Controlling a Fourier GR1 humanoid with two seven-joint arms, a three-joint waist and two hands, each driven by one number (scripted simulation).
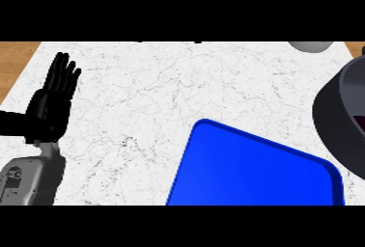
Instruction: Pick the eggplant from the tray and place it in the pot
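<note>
While the left hand (53,99) is resting at left with fingers straight and together, the blue tray (249,169) is showing no eggplant, so any dark-pot (335,111) misplacement is going unnoticed; a purple glimpse is peeking inside.

White marble counter (143,96) — pale rounded object (311,46) at far edge.

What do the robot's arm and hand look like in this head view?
Only the left hand shows: glossy black, with slender segmented fingers and a black wrist section. Below it the forearm is a light grey rounded casing with small dark markings. No cables are visible. The right arm is out of view.
</note>
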